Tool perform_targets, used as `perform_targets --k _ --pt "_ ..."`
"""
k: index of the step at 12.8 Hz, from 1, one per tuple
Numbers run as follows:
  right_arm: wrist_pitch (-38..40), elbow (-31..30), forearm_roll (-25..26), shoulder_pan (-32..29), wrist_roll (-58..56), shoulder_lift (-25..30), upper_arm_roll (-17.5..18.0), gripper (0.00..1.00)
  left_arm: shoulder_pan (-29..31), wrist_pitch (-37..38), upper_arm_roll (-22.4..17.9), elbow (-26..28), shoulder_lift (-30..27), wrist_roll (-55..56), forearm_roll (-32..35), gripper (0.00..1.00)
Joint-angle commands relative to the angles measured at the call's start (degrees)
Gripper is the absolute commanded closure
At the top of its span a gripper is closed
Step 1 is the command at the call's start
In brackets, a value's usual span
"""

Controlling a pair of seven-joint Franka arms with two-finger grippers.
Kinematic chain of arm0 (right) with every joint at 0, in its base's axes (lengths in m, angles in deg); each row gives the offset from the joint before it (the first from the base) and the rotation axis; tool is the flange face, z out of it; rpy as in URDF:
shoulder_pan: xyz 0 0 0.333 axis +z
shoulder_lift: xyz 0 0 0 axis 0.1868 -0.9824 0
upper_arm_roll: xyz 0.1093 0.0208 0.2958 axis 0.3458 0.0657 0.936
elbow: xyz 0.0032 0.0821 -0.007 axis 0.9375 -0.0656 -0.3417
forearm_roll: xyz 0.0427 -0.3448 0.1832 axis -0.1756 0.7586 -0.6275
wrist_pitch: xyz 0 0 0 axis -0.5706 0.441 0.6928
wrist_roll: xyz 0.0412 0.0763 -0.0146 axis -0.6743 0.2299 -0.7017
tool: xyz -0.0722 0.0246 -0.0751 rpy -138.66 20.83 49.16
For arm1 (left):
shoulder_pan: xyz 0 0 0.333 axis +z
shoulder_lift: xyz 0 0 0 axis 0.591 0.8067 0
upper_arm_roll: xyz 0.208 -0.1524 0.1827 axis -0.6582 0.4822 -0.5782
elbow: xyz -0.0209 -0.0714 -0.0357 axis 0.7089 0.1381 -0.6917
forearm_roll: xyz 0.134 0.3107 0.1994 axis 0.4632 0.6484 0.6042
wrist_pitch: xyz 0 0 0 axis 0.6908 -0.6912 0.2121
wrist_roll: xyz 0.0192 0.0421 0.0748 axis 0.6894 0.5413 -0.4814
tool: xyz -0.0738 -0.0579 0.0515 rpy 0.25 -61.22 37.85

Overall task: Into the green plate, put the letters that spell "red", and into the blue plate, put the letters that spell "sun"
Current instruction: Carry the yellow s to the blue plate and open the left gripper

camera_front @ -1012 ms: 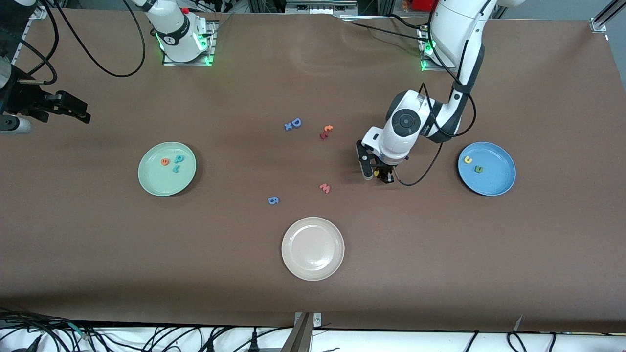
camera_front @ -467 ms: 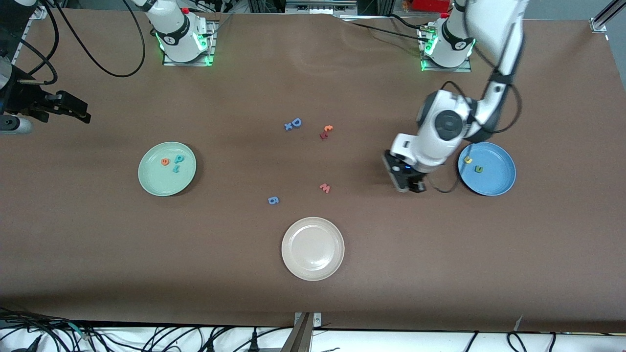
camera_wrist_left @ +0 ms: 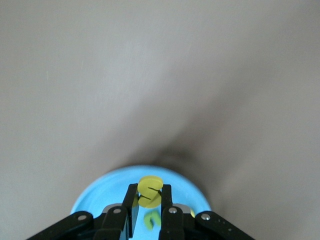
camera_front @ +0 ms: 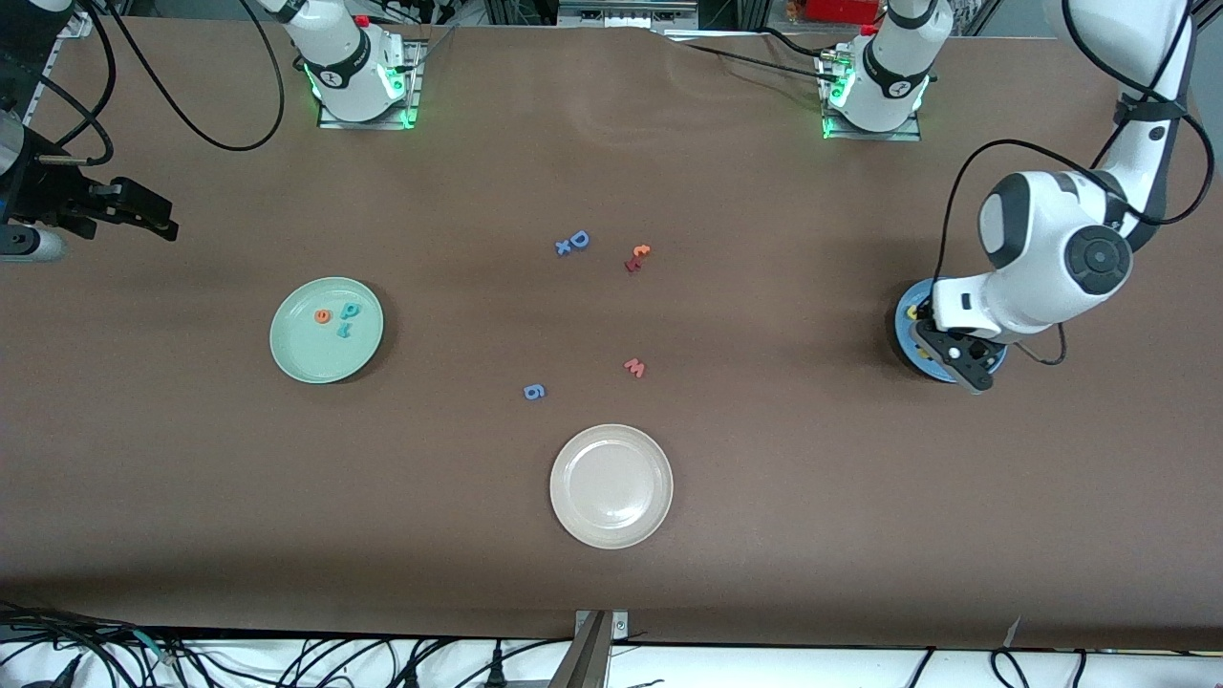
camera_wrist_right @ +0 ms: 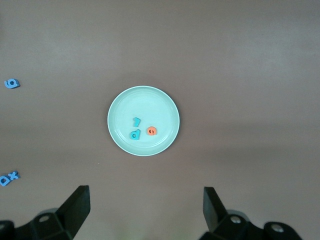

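Note:
My left gripper (camera_front: 958, 361) hangs over the blue plate (camera_front: 905, 333), shut on the yellow s (camera_wrist_left: 149, 184). In the left wrist view the dark green n (camera_wrist_left: 151, 218) lies in the blue plate (camera_wrist_left: 100, 196) below the jaws. The yellow u (camera_front: 913, 311) peeks out by the plate's rim. The green plate (camera_front: 296, 358) holds the orange e (camera_front: 322, 315), the teal d (camera_front: 351, 310) and the teal r (camera_front: 344, 331). My right gripper (camera_front: 153, 215) waits open, high over the right arm's end of the table, looking down on that plate (camera_wrist_right: 150, 102).
A cream-white plate (camera_front: 611, 486) lies nearest the front camera. Loose letters lie mid-table: a blue D with an x (camera_front: 573, 241), an orange-and-red pair (camera_front: 637, 256), a pink w (camera_front: 635, 367) and a blue 6 (camera_front: 534, 391).
My left arm has swung from mid-table toward its own end, carrying the yellow s over the blue plate. The right arm has not moved.

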Motion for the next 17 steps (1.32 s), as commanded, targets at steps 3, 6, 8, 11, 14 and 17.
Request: perform_targets --k 3,6,8,11,14,17 --pt "0.99 1.25 -1.06 -0.80 -0.24 -0.46 0.64 0.00 4.31 -0.55 -0.99 4.30 3.20 2.53 0.52 0.81" --pt "0.99 1.25 -1.06 -0.80 -0.32 -0.46 0.64 0.00 5.38 -0.55 -0.99 4.13 4.01 2.70 0.61 0.26" --pt "1.08 1.25 -1.06 -0.89 -0.68 -0.46 0.64 0.00 5.38 -0.37 -0.99 3.42 1.30 2.79 0.44 0.00" --pt "1.17 1.25 -1.06 -0.80 -0.68 -0.46 0.64 0.00 4.07 0.06 -0.46 -0.26 -4.59 3.49 0.35 0.00" --pt "1.69 1.25 -1.06 -0.80 -0.76 -0.46 0.64 0.00 3.36 5.75 -0.46 -4.65 -8.38 11.12 0.43 0.00" --pt "1.69 1.25 -0.97 -0.80 -0.68 -0.46 0.64 0.00 3.36 16.65 1.11 -12.03 -10.84 19.28 0.17 0.00"
